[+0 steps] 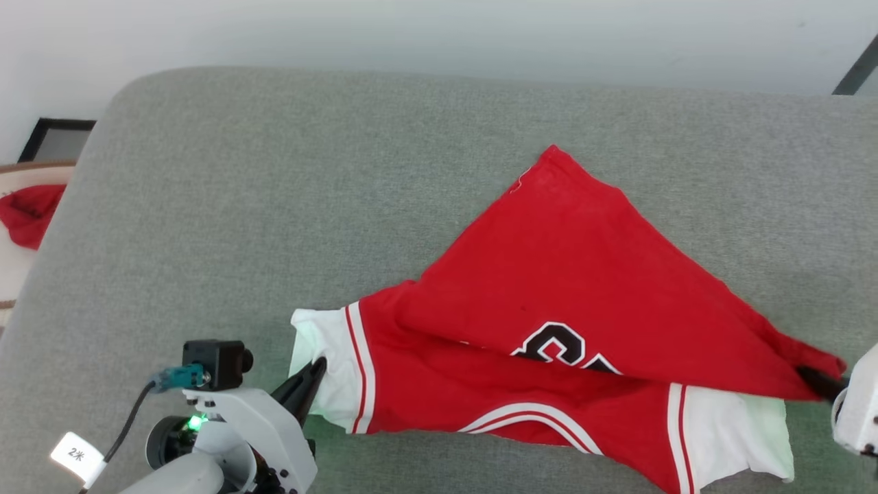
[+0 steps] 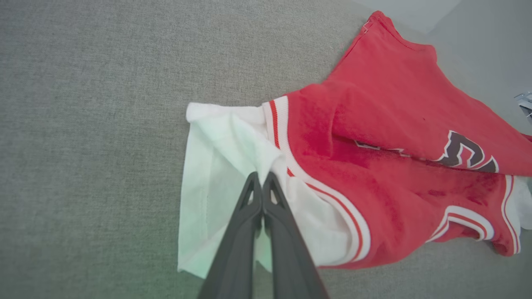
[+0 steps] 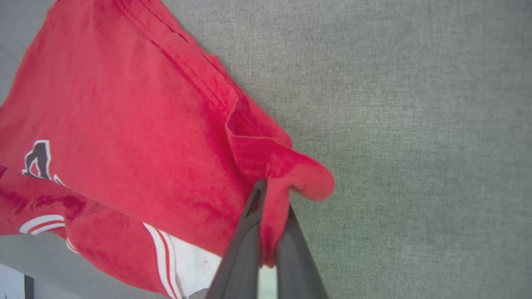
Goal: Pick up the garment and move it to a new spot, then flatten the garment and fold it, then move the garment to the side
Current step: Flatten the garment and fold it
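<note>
**Surface and room.** A grey, cloth-covered bench with a rounded corner carries the work. Beyond its far edge lies a pale, plain floor or wall. Well out from the left tool, off the bench edge, a small red cloth rests on a pale surface. A dark-framed panel stands just past it.

**Task item.** The garment lies on the bench between the two tools, rumpled. Its red body is folded over into a peak pointing away from both. Part of the black, white-edged lettering shows at the fold line.

**Left tool**. Fingers are pressed together on the near white sleeve. The left wrist view adds detail: a raised ridge of white sleeve runs straight to the tips, consistent with a pinch. The striped trim lies just to that tool's right.

**Right tool**. The head view gives little beyond a dark tip at the garment's red corner. The right wrist view settles it: red cloth passes between the fingers and bulges above the tips, with bare grey bench on that tool's right.
</note>
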